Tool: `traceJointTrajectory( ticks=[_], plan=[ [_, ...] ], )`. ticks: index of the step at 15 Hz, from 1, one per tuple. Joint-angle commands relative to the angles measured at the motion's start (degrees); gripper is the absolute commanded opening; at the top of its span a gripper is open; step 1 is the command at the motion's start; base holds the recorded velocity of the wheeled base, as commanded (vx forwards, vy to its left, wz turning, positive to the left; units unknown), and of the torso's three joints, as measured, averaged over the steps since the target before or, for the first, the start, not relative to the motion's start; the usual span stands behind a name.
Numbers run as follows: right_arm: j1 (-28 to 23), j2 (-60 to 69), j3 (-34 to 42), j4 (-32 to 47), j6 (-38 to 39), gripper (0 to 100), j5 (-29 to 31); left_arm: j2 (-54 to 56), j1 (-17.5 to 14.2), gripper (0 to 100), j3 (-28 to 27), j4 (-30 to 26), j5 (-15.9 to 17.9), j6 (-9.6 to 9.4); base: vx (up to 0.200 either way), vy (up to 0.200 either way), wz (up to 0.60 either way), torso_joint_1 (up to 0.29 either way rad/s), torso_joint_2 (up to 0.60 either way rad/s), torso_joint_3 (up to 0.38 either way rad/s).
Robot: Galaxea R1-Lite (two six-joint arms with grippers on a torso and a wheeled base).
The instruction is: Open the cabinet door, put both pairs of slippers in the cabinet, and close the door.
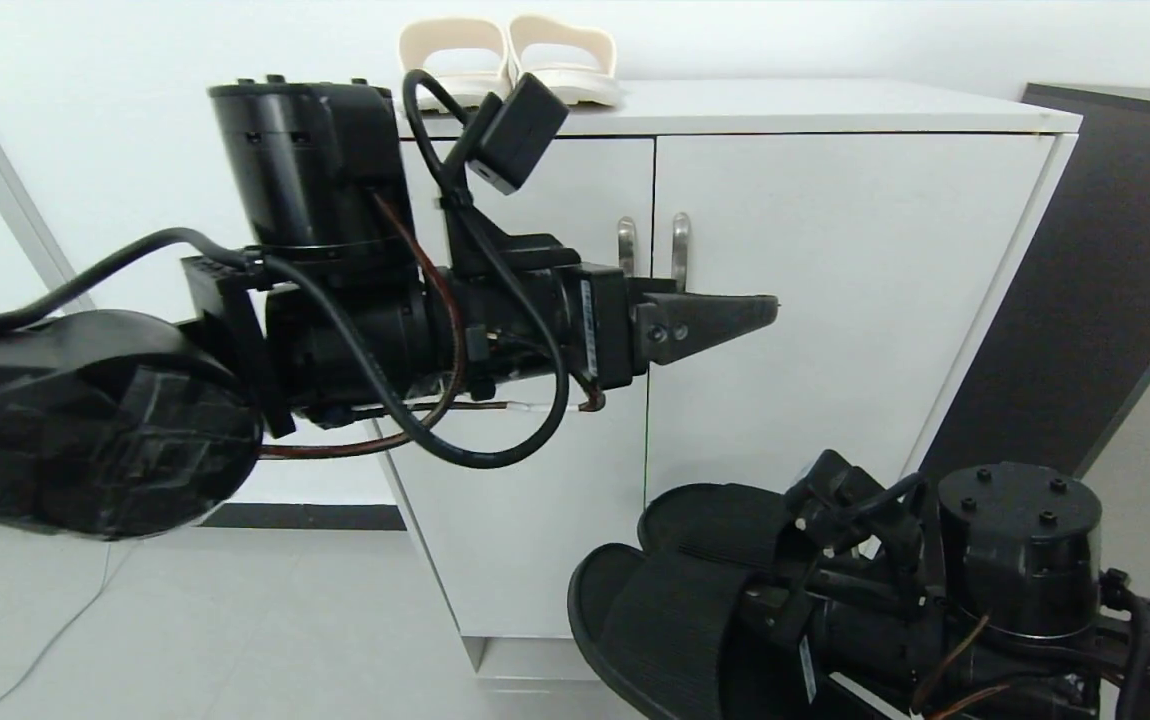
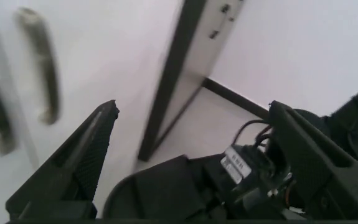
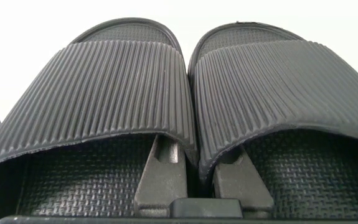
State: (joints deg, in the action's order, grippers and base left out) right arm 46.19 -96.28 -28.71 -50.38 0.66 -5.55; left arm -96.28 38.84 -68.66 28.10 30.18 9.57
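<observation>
White cabinet (image 1: 835,300), doors (image 1: 815,330) shut, handles (image 1: 653,250) just behind left end effector (image 1: 760,305); cream slippers (image 1: 510,60) on its top; black ribbed slippers (image 1: 695,590) clamped side by side in right end effector (image 3: 197,169).

The cabinet (image 1: 835,300) is plain white, and its handles (image 1: 680,245) are silver. The cream slippers (image 1: 510,60) on the far top are unpatterned. The black slippers (image 3: 122,87), near right, are black throughout, with fine parallel ribs on the straps and a small grid texture on the footbeds. The left gripper (image 1: 735,312) is black with fine-textured pads (image 2: 88,168). The cables (image 1: 435,440) are black, and one wire (image 1: 335,448) is reddish-brown. The wall (image 1: 85,60) is white, the floor (image 1: 235,620) light grey, the skirting (image 1: 305,516) black and the right panel (image 1: 1115,280) dark grey.
</observation>
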Motion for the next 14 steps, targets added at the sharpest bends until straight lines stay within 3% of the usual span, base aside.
traceJointTrajectory(
  ticks=[1, 2, 3, 6, 9, 14],
  plan=[
    [0.04, -0.57, 0.14, -0.07, 0.04, 0, 0.01, -4.27, -0.17, 100, -3.50, 0.11, 2.78, 2.47, 0.000, 0.000, 0.00, 0.000, 0.00, 0.000],
    [-0.05, -0.66, 0.32, -0.07, 0.04, 0, 0.01, -5.06, -0.52, 100, -5.52, 0.29, 4.09, 5.90, 0.000, 0.000, 0.00, 0.000, 0.00, 0.000],
    [0.04, -0.75, 0.41, -0.07, 0.04, 0, 0.01, -5.85, -1.05, 100, -6.75, 0.29, 4.09, 6.51, 0.000, 0.000, 0.00, 0.000, 0.00, 0.000],
    [-0.05, -0.75, 0.41, -0.07, 0.04, 0, 0.01, -7.25, -1.49, 100, -8.07, 0.11, 0.58, 6.16, 0.000, 0.000, 0.00, 0.000, 0.00, 0.000],
    [0.04, -0.75, 0.41, -0.07, -0.04, 0, 0.10, -8.75, -1.40, 100, -9.13, 0.11, -6.28, 3.35, 0.000, 0.000, 0.00, 0.000, 0.00, 0.000],
    [-0.14, -0.75, 0.41, -0.07, 0.04, 0, 0.10, -8.92, -1.66, 100, -9.48, 0.03, -10.50, 3.26, 0.000, 0.000, 0.00, 0.000, 0.00, 0.000]
  ],
)
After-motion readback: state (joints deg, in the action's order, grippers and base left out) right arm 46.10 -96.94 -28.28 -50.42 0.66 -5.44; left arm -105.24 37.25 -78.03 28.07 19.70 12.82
